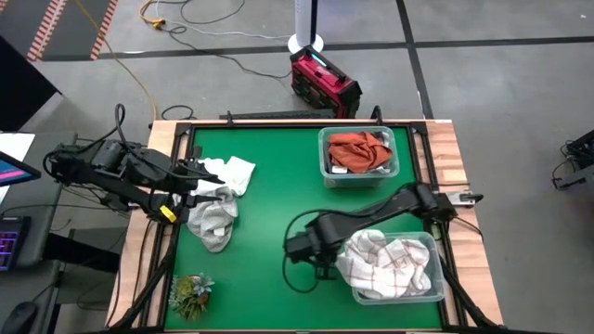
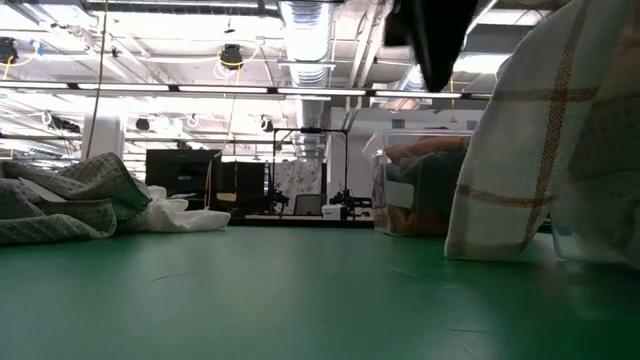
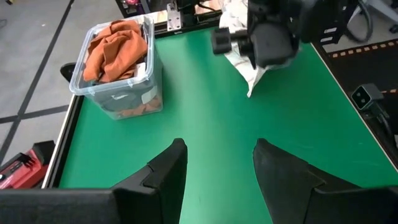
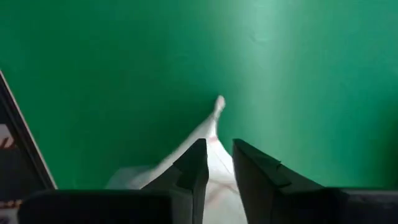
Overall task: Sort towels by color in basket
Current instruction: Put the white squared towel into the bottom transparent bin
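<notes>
I see my right gripper just beside the front-right bin, jaws partly open and empty above a corner of the white checked towel that spills over the bin's rim. My left gripper waits at the bench's left edge, jaws apart, over the white towel and grey towel. The rust-orange towel fills the back-right bin.

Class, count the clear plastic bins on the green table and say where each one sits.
2. One bin holding orange cloth sits at the far side; the other bin, with a white checked towel, sits nearer, by the right arm.
</notes>
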You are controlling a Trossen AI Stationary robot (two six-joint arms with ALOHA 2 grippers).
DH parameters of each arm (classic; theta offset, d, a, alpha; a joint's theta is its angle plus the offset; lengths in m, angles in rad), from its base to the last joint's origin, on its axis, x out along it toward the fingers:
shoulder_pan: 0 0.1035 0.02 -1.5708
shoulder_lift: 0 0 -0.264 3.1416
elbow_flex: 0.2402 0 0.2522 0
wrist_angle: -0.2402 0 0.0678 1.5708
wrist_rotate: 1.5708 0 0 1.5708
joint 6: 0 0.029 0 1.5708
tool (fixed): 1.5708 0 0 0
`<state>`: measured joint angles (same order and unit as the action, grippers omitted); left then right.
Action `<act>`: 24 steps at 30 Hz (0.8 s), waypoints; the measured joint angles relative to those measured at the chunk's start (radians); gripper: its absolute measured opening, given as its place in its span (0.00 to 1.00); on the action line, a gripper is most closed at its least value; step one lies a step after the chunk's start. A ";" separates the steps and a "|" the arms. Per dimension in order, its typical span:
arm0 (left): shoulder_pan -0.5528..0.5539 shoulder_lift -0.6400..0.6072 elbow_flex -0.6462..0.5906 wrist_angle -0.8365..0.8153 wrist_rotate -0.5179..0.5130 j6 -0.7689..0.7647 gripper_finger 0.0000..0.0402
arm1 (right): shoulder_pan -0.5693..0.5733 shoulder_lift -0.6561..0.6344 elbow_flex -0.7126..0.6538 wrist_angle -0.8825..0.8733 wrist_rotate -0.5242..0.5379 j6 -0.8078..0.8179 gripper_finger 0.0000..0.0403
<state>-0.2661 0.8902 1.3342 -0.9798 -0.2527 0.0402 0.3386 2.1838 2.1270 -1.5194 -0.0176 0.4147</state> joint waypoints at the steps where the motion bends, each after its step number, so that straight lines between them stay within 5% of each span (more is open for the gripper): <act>1: 0.000 0.000 0.000 0.000 0.000 0.000 0.43 | -0.003 0.019 0.021 -0.002 -0.027 -0.006 0.27; 5: 0.000 0.000 0.000 -0.004 0.001 0.000 0.43 | -0.029 0.087 0.072 -0.028 -0.154 -0.056 0.30; 10: 0.000 0.000 0.000 -0.008 0.002 0.000 0.43 | -0.051 0.155 0.056 -0.053 -0.192 -0.108 0.40; 17: 0.000 0.000 0.000 -0.043 0.003 -0.001 0.43 | -0.060 0.196 0.056 -0.052 -0.188 -0.173 0.55; 24: 0.000 0.000 0.000 -0.048 0.003 -0.009 0.43 | -0.049 0.194 0.058 -0.052 -0.111 -0.232 0.55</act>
<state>-0.2658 0.8902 1.3342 -1.0283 -0.2501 0.0316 0.2895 2.3779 2.1846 -1.5714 -0.1286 0.1827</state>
